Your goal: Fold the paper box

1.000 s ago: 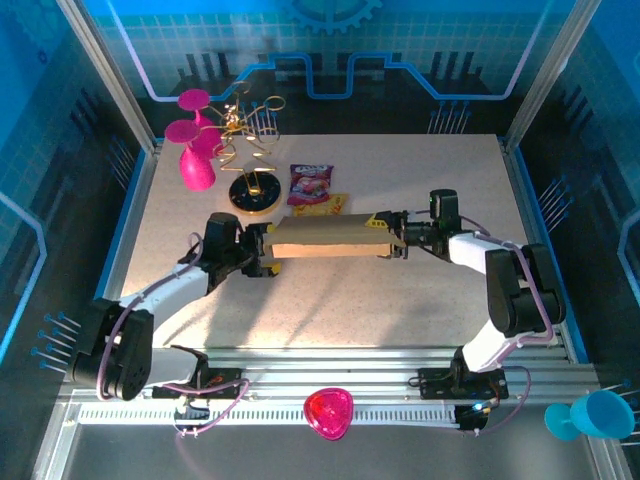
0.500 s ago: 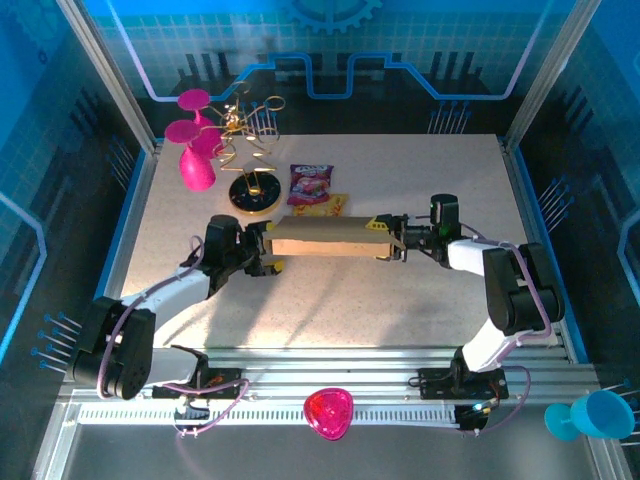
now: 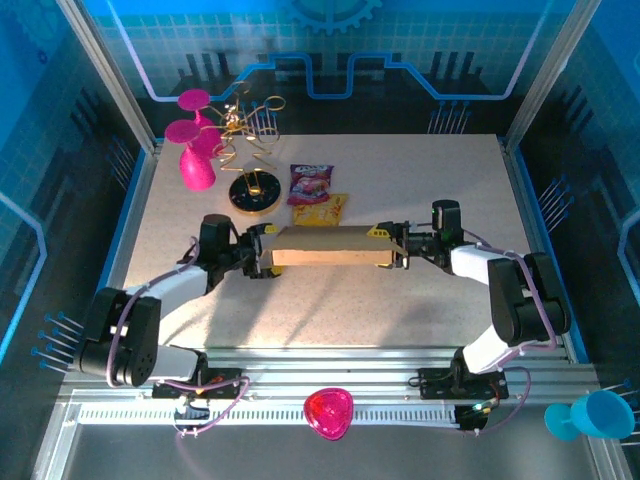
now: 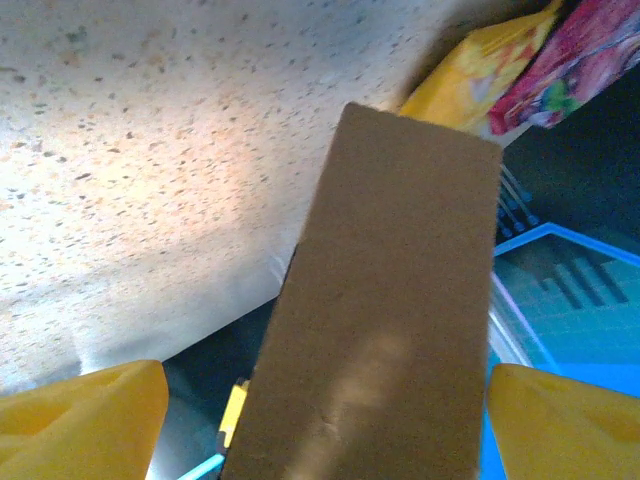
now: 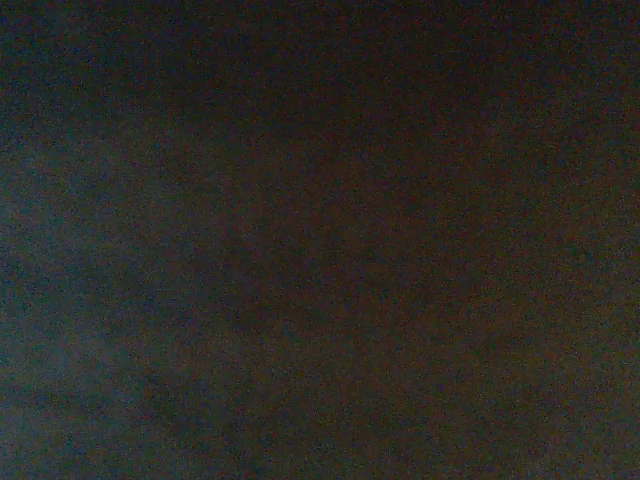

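**Cardboard box spanned end to end between the two arms**

The plain brown corrugated cardboard paper box [image 3: 328, 246] is in its shallow rectangular form. It is over the middle of the speckled beige table [image 3: 330, 320], with its long sides running left to right. It hangs above the surface.

The left gripper [image 3: 264, 250] meets the box at its left end with its jaws spread wide. In the left wrist view the two yellow fingertips [image 4: 85, 420] stand on either side of the cardboard. One is right at the box's edge, and a dark slit of space shows between the other and the box, so no clamp shows there.

The right gripper [image 3: 391, 246] is at the box's right end, with a yellow fingertip showing at the far corner. Whether its jaws are pressed onto the cardboard or merely stand around it cannot be told.

Just beyond the box's far long side lie a flat yellow snack packet [image 3: 324, 209] and a pink-and-purple snack packet [image 3: 312, 183] behind it. Further left stand a gold wire ornament on a round black base [image 3: 251, 192] and a bright pink plastic vase [image 3: 196, 165]. A glossy pink bowl [image 3: 328, 412] rests on the metal rail [image 3: 400, 372] at the near edge, and a light blue plastic cup [image 3: 598, 414] lies at the right end of it.
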`<state>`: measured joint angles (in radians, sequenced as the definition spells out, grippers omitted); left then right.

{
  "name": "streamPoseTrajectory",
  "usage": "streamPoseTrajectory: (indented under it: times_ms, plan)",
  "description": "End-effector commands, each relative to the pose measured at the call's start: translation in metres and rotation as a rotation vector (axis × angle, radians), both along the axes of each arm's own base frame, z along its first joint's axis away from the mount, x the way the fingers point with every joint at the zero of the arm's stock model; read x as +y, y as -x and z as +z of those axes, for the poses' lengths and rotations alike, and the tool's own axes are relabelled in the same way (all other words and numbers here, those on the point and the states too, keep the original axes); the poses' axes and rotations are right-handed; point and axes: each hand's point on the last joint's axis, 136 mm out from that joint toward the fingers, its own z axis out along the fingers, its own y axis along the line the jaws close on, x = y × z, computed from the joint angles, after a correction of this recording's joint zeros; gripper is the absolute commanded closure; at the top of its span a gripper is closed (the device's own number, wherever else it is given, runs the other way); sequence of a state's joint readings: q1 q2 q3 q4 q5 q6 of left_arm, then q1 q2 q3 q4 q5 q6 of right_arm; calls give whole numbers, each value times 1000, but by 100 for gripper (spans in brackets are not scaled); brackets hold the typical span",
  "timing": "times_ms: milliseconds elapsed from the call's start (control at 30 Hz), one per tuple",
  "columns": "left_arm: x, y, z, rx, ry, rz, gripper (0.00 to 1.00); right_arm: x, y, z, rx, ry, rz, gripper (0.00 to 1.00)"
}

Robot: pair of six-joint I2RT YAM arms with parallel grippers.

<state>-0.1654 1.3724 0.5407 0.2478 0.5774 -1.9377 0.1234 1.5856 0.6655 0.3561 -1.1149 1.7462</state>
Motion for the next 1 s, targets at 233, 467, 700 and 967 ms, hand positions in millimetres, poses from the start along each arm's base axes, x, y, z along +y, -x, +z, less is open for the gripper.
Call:
streamPoseTrajectory:
  times_ms: [233,467,700,967]
  plan:
    - [-42,4,22,-67,19,-132,18,11,1,-7,15,-26,22,51]
    - [-38,16,13,-14,1,-82,46,13,-4,-17,37,-54,-11,53]
    - [-24,38,7,101,-36,-24,57,11,-2,-19,42,-31,-19,39]
    - [0,80,-1,307,-92,71,75,-12,12,-12,36,118,-2,17]
